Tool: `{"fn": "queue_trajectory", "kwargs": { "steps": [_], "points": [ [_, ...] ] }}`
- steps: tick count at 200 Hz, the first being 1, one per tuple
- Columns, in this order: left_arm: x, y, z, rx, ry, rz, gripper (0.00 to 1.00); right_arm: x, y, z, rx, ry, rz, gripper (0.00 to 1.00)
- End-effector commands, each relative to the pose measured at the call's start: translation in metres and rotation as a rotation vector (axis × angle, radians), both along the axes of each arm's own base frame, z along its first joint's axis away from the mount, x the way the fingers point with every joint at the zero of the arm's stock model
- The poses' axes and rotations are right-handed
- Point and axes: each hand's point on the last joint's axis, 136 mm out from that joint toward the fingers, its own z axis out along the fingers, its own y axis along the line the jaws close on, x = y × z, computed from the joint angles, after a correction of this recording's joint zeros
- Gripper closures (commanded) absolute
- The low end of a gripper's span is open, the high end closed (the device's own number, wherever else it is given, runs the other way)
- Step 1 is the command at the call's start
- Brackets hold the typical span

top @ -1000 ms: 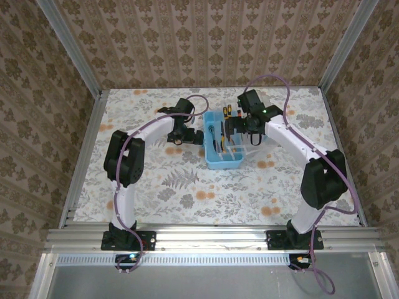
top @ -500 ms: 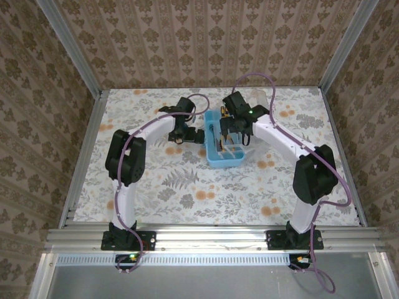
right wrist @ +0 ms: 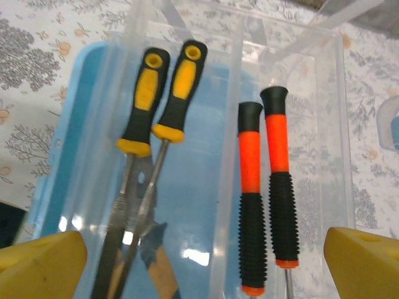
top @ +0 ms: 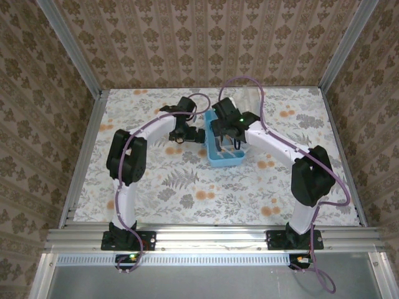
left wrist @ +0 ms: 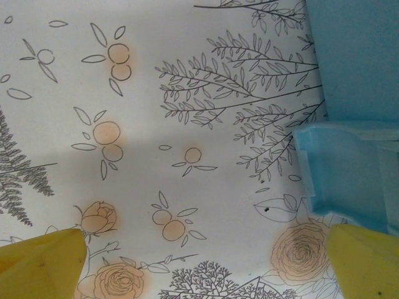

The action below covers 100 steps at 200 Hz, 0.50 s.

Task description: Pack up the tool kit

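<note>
The tool kit's light-blue case (top: pixel 225 161) lies at mid-table. My right gripper (top: pixel 225 134) hangs open right above it. In the right wrist view the gripper (right wrist: pixel 199 268) looks down into the case (right wrist: pixel 72 131). Two red-black screwdrivers (right wrist: pixel 265 205) lie side by side in the clear right compartment. Two yellow-and-black-handled tools (right wrist: pixel 159 93) lie in the left one, their metal ends crossing; I cannot tell which is the pliers. My left gripper (top: pixel 199 134) sits just left of the case, open. The left wrist view has the left gripper (left wrist: pixel 199 268) over bare cloth with a case corner (left wrist: pixel 343 177) beside its right finger.
A flowered tablecloth (top: pixel 187 180) covers the table, which is fenced by metal rails and patterned walls. A clear plastic piece (top: pixel 252 94) stands behind the case. More blue plastic (left wrist: pixel 358 56) shows top right in the left wrist view.
My right arm has swung left and now hangs over the case's middle rather than its right side. The left arm has stayed put. Both grippers remain open.
</note>
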Motion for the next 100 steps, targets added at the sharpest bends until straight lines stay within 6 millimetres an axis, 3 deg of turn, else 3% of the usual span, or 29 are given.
{"fn": "queue_trajectory", "kwargs": {
  "steps": [1,39,100],
  "points": [
    [-0.006,-0.03,0.002,-0.054,0.003,-0.06,0.0,0.005,0.012,-0.005,-0.035,-0.039,0.028,0.0],
    [-0.007,-0.03,0.002,-0.049,0.004,-0.063,0.0,-0.006,0.053,-0.014,0.122,-0.013,0.226,0.0],
    [-0.006,-0.032,0.0,-0.048,0.007,-0.064,0.0,-0.056,0.127,0.008,0.394,0.072,0.649,0.0]
  ]
}}
